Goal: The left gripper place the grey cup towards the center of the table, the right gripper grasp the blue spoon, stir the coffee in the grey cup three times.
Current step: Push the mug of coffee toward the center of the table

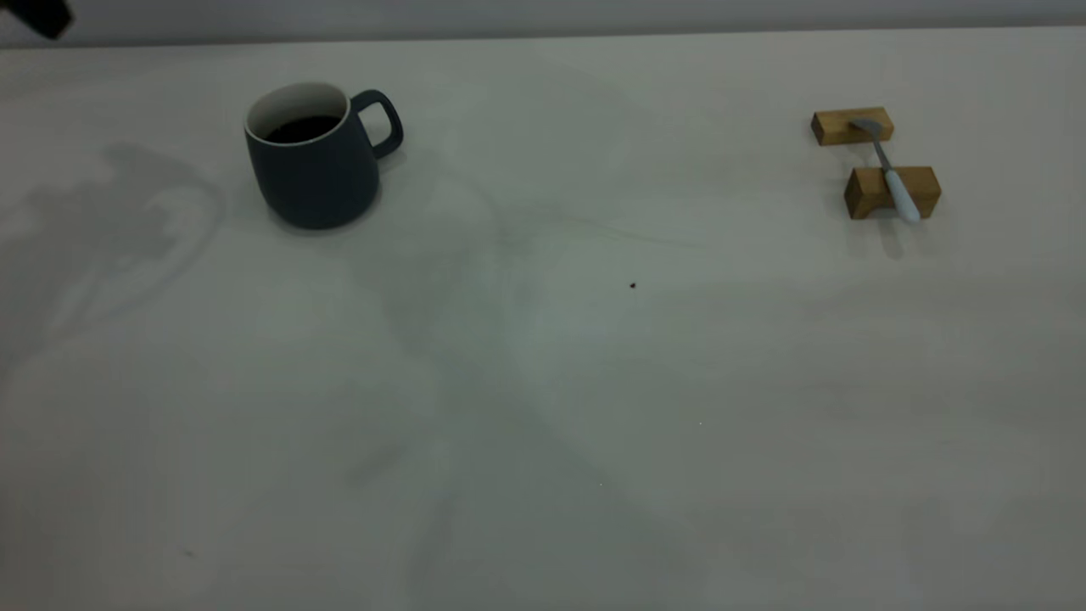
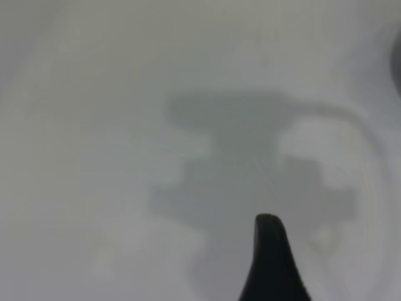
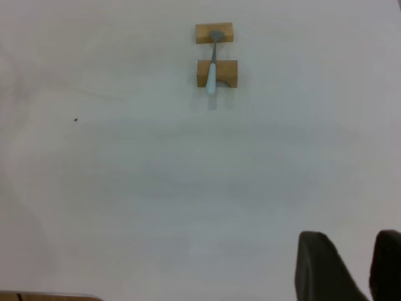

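Observation:
The grey cup stands upright at the far left of the table, handle turned toward the middle, with dark coffee inside. The blue spoon lies across two wooden blocks at the far right, also seen as the blue spoon in the right wrist view. Only a dark corner of the left arm shows at the top left. One finger of the left gripper hangs over bare table with no second finger near it, so it is open and empty. The right gripper hovers far from the spoon, fingers close together, holding nothing.
Two wooden blocks carry the spoon. A tiny black speck marks the table's middle. The arm's shadow falls left of the cup. A brown table edge shows in the right wrist view.

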